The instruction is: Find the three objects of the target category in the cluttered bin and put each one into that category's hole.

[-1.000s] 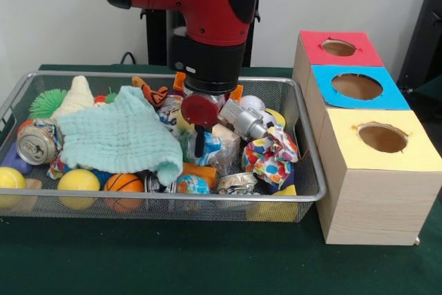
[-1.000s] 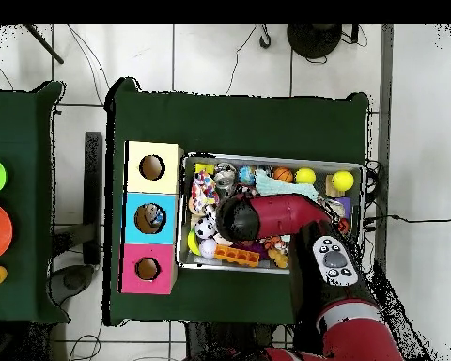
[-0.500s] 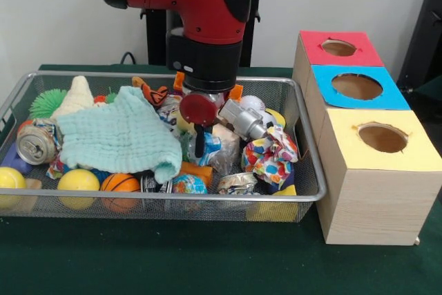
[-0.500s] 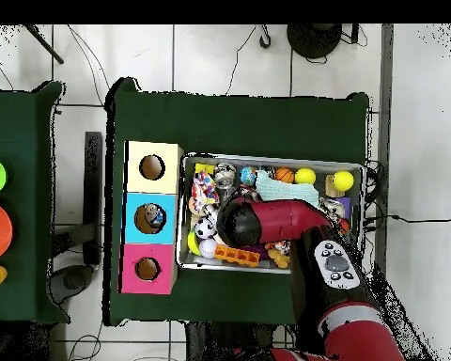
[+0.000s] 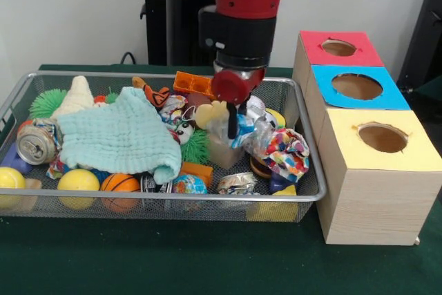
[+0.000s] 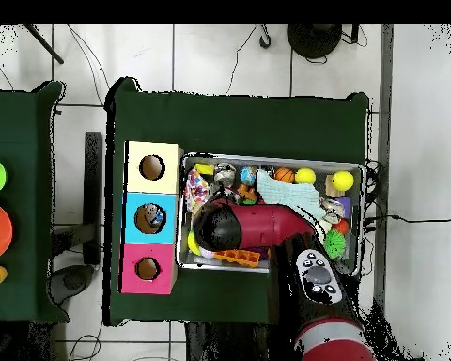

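One arm over bin (image 5: 27,81), gripper (image 5: 231,112) low in clutter near bin's right end, beside patterned cloth bundle (image 5: 282,151). Cannot tell how far open fingers are; holding clear plastic bag with blue in it. Hole (image 5: 357,86) in blue panel sits just beyond bin's right end, btwn red and yellow frames; something already inside per overhead view. Target category unclear. Judgement: crushed can (image 5: 34,141) light, stiff, slippery — take across body; balls roll — pinch at widest part; mint cloth (image 5: 119,136) soft, may drag neighbours.
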`<action>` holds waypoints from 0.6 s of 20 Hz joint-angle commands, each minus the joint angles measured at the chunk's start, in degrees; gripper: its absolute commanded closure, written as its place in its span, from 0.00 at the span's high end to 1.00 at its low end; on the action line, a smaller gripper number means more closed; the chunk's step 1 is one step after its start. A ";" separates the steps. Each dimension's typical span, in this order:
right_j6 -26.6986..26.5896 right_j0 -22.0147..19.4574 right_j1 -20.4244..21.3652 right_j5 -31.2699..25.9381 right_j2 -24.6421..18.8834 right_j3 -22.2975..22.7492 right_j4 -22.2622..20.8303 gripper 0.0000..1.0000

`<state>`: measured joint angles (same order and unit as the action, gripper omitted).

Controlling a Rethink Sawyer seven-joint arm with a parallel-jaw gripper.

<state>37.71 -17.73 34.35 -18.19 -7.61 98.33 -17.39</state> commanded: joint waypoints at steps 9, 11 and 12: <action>23.83 4.27 15.36 -12.44 6.35 8.00 13.98 0.00; 24.56 4.90 16.57 -15.21 7.98 7.36 14.77 0.00; 24.81 5.07 17.60 -16.18 8.60 7.28 15.15 0.00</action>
<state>44.88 -12.70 46.41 -25.40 -2.70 102.15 -6.09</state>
